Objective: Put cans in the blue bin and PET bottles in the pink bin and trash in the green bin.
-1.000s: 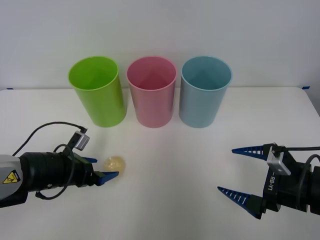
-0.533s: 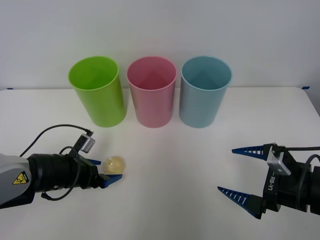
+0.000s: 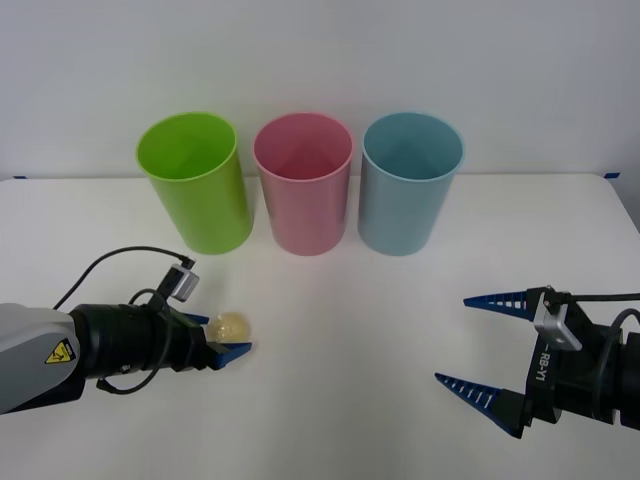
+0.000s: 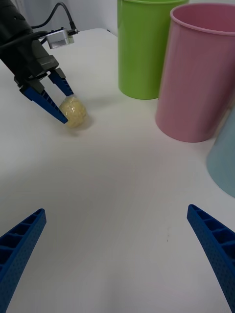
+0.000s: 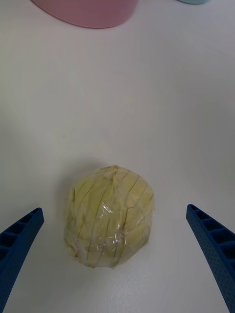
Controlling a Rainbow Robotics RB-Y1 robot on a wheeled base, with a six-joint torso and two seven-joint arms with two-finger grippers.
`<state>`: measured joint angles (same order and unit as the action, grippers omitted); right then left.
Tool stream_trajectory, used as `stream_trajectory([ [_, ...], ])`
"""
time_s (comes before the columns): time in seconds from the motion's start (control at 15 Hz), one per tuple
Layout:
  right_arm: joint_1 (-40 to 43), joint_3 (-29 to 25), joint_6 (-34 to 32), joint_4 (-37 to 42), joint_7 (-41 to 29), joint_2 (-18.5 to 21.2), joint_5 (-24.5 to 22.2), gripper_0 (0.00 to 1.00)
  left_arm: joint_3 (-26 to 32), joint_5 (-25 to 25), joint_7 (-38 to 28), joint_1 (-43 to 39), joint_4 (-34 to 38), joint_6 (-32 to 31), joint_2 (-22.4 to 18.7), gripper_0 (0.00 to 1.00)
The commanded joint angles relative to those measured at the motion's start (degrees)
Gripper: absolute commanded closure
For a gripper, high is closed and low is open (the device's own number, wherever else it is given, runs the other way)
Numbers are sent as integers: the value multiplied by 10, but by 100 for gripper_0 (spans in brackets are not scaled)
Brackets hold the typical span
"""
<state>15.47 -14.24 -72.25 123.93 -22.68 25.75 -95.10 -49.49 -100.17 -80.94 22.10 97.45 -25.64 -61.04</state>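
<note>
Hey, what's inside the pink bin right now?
The pink bin shows only bare pink inner wall from above; its bottom is hidden by the rim. The trash lies on the table.

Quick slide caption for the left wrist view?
Open left pincer straddles the trash on the white table, pink bin beyond.

The pink bin is cut off by the frame edge.

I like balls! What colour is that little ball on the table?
The ball is pale yellow, wrapped in shiny clear tape. The left wrist view shows it best.
</note>
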Motion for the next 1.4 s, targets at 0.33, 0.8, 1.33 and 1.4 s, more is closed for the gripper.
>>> stream_trajectory([
  [0.33,0,0,0,0,0,0,0,0,0,-12,0,29,-50,-34,39,0],
  [0.8,0,0,0,0,0,0,0,0,-2,-13,0,27,-45,-43,34,84],
  [1.33,0,0,0,0,0,0,0,0,-3,-15,18,20,-31,-36,32,100],
  [1.4,0,0,0,0,0,0,0,0,-2,-14,21,19,-29,-35,30,100],
])
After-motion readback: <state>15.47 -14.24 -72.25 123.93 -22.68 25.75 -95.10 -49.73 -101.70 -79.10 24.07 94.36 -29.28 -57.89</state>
